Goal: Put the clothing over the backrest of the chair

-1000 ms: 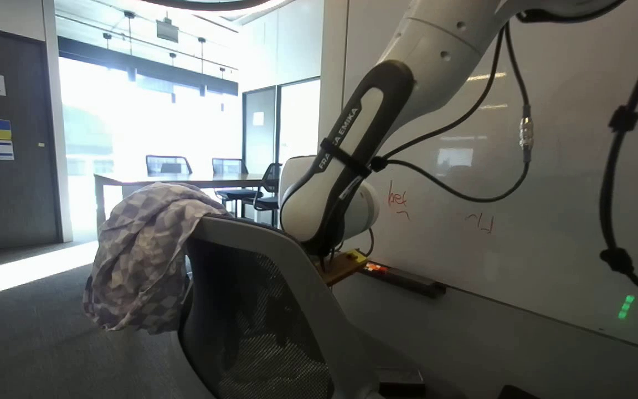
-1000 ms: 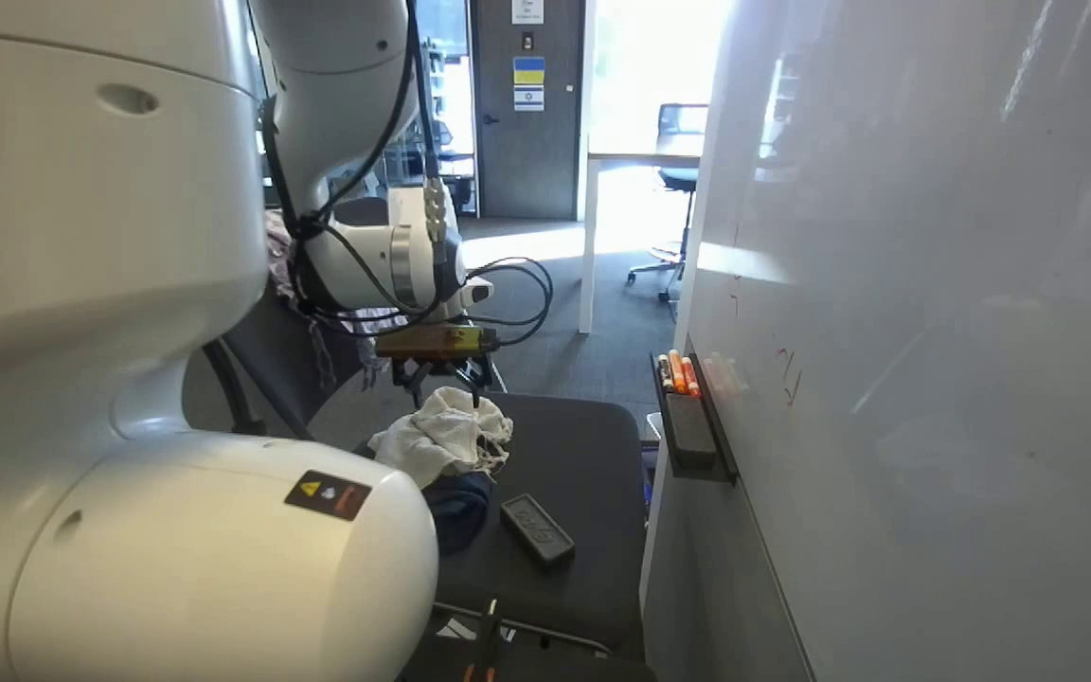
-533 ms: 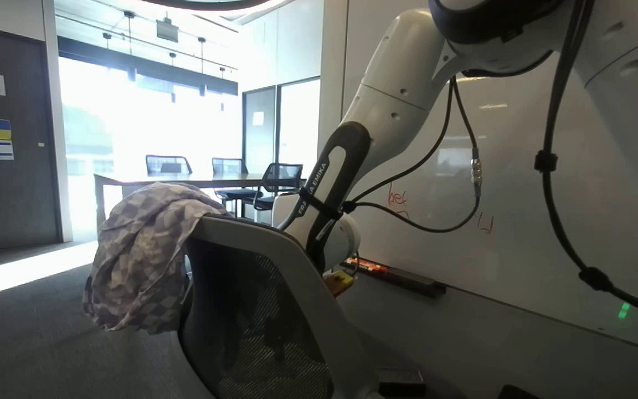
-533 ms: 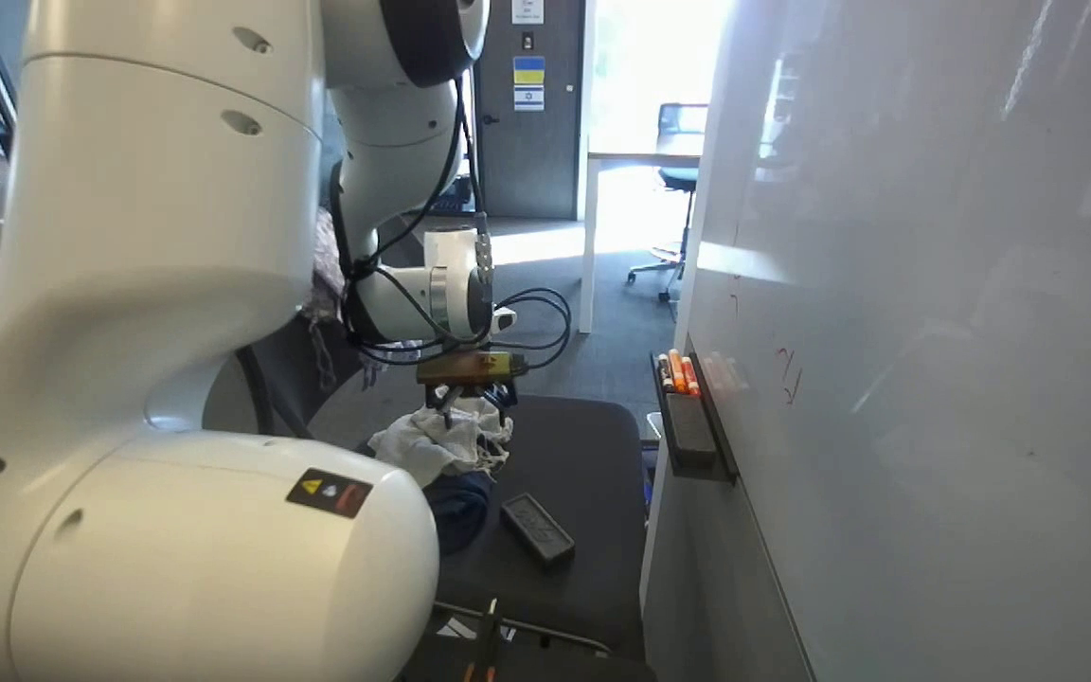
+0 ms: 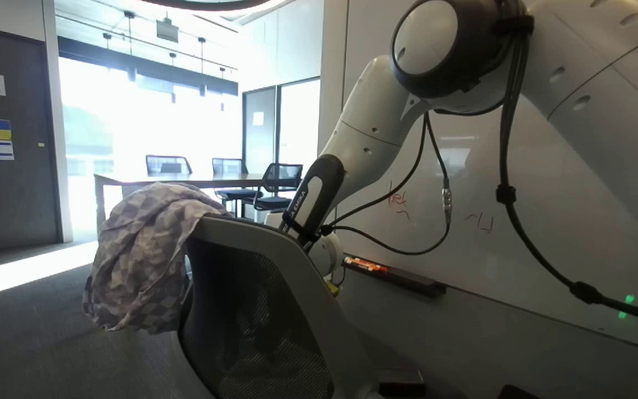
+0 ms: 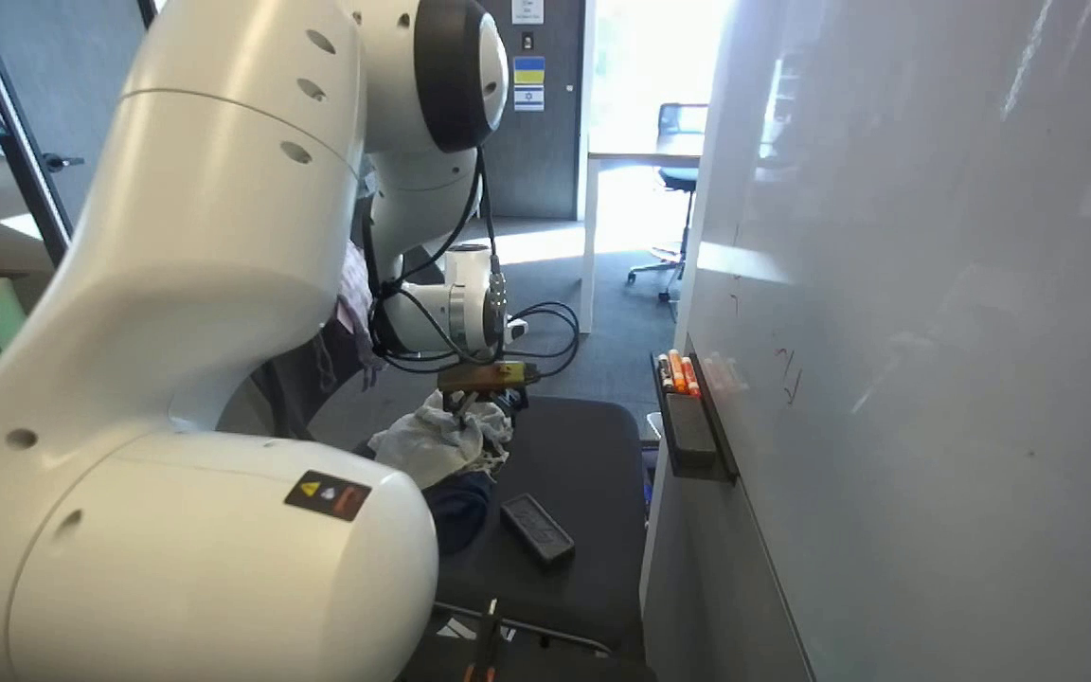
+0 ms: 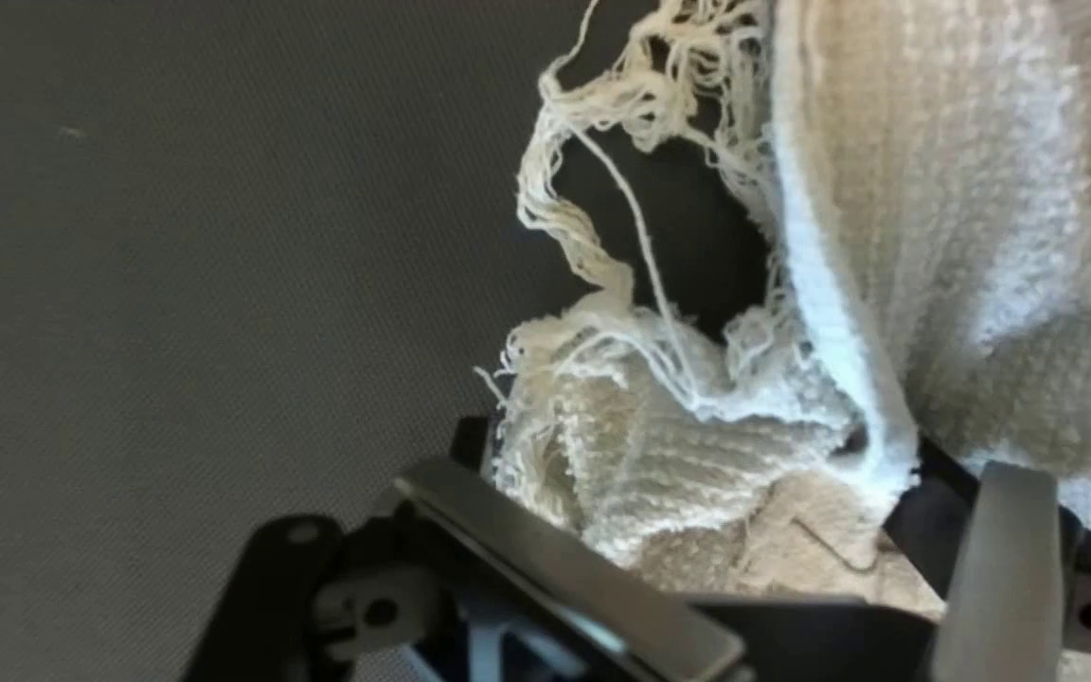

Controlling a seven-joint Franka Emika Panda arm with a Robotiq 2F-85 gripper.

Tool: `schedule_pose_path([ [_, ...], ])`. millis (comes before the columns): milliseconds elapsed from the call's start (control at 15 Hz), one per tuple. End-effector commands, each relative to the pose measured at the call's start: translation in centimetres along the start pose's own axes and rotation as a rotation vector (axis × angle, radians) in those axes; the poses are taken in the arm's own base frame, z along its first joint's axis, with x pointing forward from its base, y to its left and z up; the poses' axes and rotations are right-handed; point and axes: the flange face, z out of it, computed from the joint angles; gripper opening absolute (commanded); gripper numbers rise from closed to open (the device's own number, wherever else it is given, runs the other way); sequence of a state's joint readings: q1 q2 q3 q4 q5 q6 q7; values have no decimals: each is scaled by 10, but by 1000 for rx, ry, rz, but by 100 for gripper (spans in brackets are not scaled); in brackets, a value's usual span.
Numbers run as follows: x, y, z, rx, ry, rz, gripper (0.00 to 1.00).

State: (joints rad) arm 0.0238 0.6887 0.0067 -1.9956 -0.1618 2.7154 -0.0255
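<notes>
A white fringed cloth (image 6: 432, 440) lies crumpled on a dark seat-like surface (image 6: 574, 455); it also fills much of the wrist view (image 7: 943, 189). My gripper (image 6: 489, 403) is down at the cloth's far end. In the wrist view its fingers (image 7: 706, 474) are spread apart with a fringed fold of the cloth between them, not closed on it. A grey checkered cloth (image 5: 142, 255) hangs over the corner of the chair's mesh backrest (image 5: 258, 321); part of it shows behind the arm (image 6: 354, 294). In an exterior view the backrest hides my gripper's fingers.
A navy cloth (image 6: 458, 511) and a black eraser (image 6: 538, 529) lie on the seat near the white cloth. A whiteboard (image 6: 934, 332) with a marker tray (image 6: 692, 431) stands close beside it. A table (image 5: 214, 178) and several chairs are farther back.
My gripper has moved down and away from the camera beside the whiteboard, from above the white cloth to around its fringed end. The cloths and the chair have not moved.
</notes>
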Motion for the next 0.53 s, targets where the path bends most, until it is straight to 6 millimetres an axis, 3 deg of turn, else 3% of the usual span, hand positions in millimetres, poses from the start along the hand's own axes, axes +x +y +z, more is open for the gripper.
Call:
schedule_pose_path([
  [0, 14, 9, 11, 13, 6, -7, 75],
  [467, 11, 8, 10, 53, 3, 34, 21],
])
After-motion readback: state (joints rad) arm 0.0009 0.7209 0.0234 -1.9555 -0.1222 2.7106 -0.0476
